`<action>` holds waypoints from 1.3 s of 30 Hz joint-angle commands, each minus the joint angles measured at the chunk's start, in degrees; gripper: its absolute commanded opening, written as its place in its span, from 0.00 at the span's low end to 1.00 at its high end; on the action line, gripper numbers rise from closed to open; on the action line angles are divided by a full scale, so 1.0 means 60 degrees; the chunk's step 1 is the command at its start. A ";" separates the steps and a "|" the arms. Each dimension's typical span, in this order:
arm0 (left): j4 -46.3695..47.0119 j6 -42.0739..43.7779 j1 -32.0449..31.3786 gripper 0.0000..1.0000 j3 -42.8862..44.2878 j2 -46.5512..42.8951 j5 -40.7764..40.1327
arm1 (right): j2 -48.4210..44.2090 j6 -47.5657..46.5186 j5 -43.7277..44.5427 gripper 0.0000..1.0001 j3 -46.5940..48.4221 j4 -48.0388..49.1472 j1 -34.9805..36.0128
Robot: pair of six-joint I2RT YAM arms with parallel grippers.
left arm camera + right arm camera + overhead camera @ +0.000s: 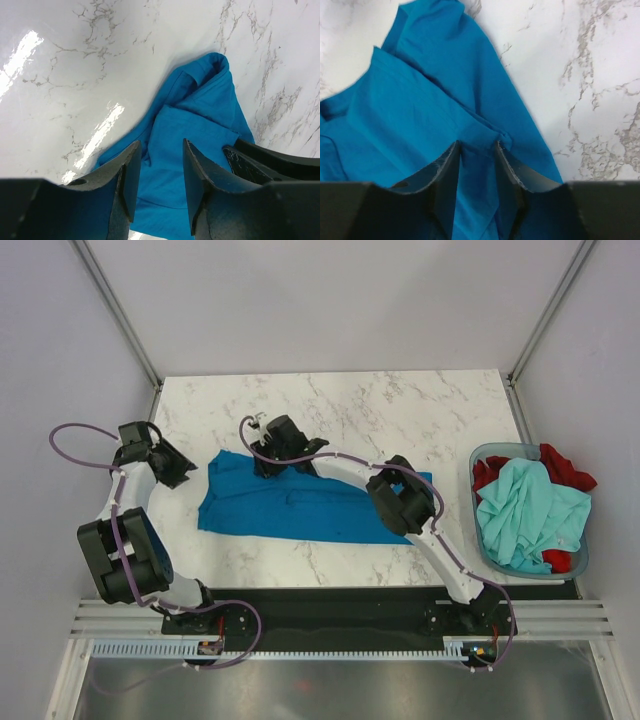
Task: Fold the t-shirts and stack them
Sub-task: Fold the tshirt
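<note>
A vivid blue t-shirt (300,505) lies spread across the middle of the marble table, with loose folds at its left end. My right gripper (270,465) is down on its far edge. In the right wrist view its jaws (476,146) stand apart, with blue cloth (410,115) lying in the gap and a small bunched fold at the right fingertip. My left gripper (180,472) hovers just left of the shirt, open (161,145) and empty, looking over the blue cloth (200,115). A pale mint-teal t-shirt (530,510) and a red one (565,468) lie crumpled in the basket.
The translucent grey-blue basket (486,449) stands at the table's right edge. The right gripper's black fingers (270,160) show at the right of the left wrist view. Grey walls close in the table on three sides.
</note>
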 commanded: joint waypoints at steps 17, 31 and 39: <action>0.0228 -0.0202 0.0049 0.47 -0.0211 -0.0304 -0.0838 | -0.2049 -0.1199 0.1057 0.00 -0.1021 0.0407 0.1080; 0.0067 -0.0012 0.0063 0.48 -0.0797 -0.1124 -0.0211 | -0.3822 -0.1316 0.2214 0.13 -0.4961 0.1723 0.2236; 0.0096 0.0282 -0.0039 0.47 -0.0666 -0.0541 0.1418 | -0.5170 -0.1272 0.2126 0.36 -0.6458 0.2737 0.2311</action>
